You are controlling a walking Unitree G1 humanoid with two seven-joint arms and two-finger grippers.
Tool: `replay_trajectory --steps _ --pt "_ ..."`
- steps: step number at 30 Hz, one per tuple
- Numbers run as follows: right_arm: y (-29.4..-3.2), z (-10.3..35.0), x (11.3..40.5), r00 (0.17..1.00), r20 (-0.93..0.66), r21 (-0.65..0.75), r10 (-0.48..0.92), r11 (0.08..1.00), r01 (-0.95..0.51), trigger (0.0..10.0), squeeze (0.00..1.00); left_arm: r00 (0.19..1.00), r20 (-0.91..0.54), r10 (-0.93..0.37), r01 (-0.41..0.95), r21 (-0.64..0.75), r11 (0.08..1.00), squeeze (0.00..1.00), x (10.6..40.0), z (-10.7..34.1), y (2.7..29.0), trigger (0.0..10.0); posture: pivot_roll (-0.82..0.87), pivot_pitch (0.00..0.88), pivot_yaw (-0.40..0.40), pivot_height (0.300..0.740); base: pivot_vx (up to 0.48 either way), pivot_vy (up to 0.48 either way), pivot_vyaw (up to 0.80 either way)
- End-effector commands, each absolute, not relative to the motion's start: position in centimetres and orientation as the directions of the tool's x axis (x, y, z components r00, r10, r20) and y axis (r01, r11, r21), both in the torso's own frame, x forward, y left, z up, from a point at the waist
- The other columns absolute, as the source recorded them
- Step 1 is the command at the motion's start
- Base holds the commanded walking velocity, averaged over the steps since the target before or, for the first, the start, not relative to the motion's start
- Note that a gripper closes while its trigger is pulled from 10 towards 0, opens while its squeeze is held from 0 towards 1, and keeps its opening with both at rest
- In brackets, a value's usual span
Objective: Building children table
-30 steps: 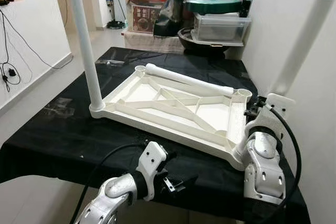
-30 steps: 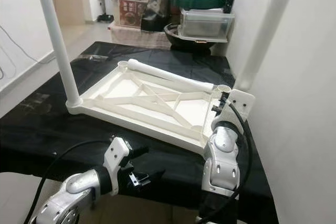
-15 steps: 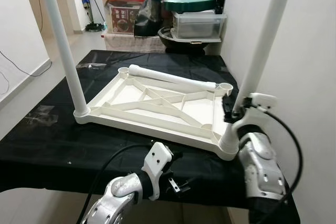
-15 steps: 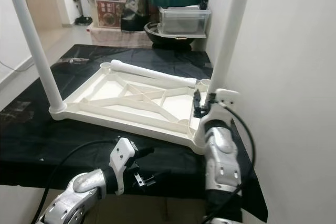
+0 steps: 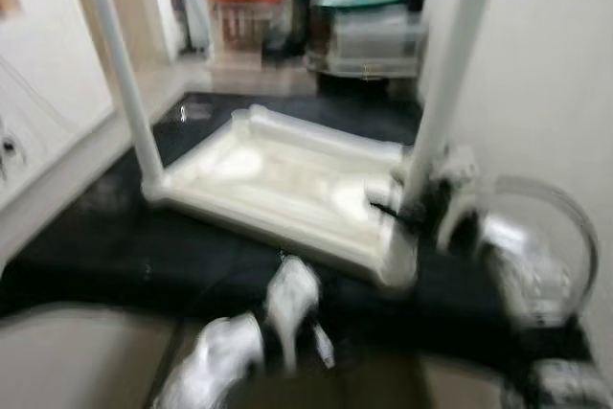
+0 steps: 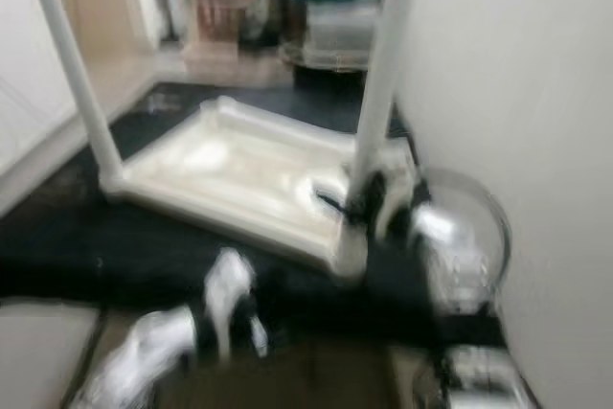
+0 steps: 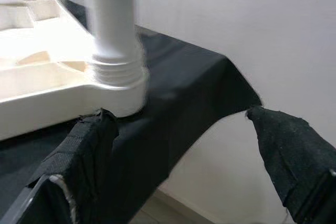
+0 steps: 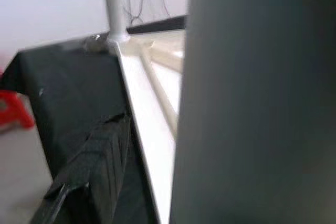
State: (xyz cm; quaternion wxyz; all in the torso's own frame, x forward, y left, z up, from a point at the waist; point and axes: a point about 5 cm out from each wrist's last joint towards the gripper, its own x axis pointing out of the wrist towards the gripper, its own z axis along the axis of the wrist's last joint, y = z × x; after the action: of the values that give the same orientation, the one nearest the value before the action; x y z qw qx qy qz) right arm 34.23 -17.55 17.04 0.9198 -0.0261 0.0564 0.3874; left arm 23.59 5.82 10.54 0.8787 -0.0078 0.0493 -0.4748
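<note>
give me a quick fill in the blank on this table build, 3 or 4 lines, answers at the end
1. The white tabletop lies upside down on a ____ cloth.
2. ____ legs stand upright in its near corner sockets, the left leg and the right leg.
3. The right end effector sits against the lower part of the ____ leg.
4. The left end effector hangs with its fingers ____, near the table's front edge.

Missing words: black; two; right; open

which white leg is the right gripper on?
The upright leg at the near right corner of the upturned tabletop, beside the wall; the right gripper is at its base. The other upright leg stands at the left corner, untouched.
</note>
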Motion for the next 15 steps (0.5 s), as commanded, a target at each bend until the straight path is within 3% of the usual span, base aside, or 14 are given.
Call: replay_trajectory --steps 1,4,9,12,14,15 --pt "-17.8 16.6 35.1 0.751 -0.146 -0.04 0.644 0.754 -0.655 10.0 0.0 0.541 -0.08 -0.837 0.837 -0.047 0.545 0.0 23.4 10.7 5.8 10.0 0.22 0.0 -0.067 0.74 0.0 0.0 0.0" --pt "-18.3 16.5 35.2 0.797 -0.1 -0.039 0.595 0.799 -0.601 10.0 0.0 0.542 -0.081 -0.836 0.836 -0.048 0.546 0.0 23.3 10.6 5.9 10.0 0.21 0.0 -0.059 0.74 0.0 0.0 0.0" --pt "-18.3 17.2 34.0 0.731 -0.017 0.059 0.682 0.73 -0.68 10.0 0.0 0.535 -0.081 -0.841 0.84 -0.051 0.54 0.0 23.4 10.6 5.8 10.0 0.2 0.0 -0.048 0.74 0.0 0.0 0.0" --pt "-18.3 17.2 34.0 0.731 -0.017 0.059 0.682 0.73 -0.68 10.0 0.0 0.535 -0.081 -0.841 0.84 -0.051 0.54 0.0 23.4 10.6 5.8 10.0 0.2 0.0 -0.048 0.74 0.0 0.0 0.0" --pt "-17.6 17.9 33.7 0.608 0.011 0.1 0.794 0.604 -0.791 10.0 0.0 0.533 -0.08 -0.842 0.842 -0.05 0.537 0.0 23.3 10.6 5.8 10.0 0.2 0.0 -0.054 0.74 0.0 0.0 0.0" --pt "-17.6 17.9 33.7 0.608 0.011 0.1 0.794 0.604 -0.791 10.0 0.0 0.533 -0.08 -0.842 0.842 -0.05 0.537 0.0 23.3 10.6 5.8 10.0 0.2 0.0 -0.054 0.74 0.0 0.0 0.0"
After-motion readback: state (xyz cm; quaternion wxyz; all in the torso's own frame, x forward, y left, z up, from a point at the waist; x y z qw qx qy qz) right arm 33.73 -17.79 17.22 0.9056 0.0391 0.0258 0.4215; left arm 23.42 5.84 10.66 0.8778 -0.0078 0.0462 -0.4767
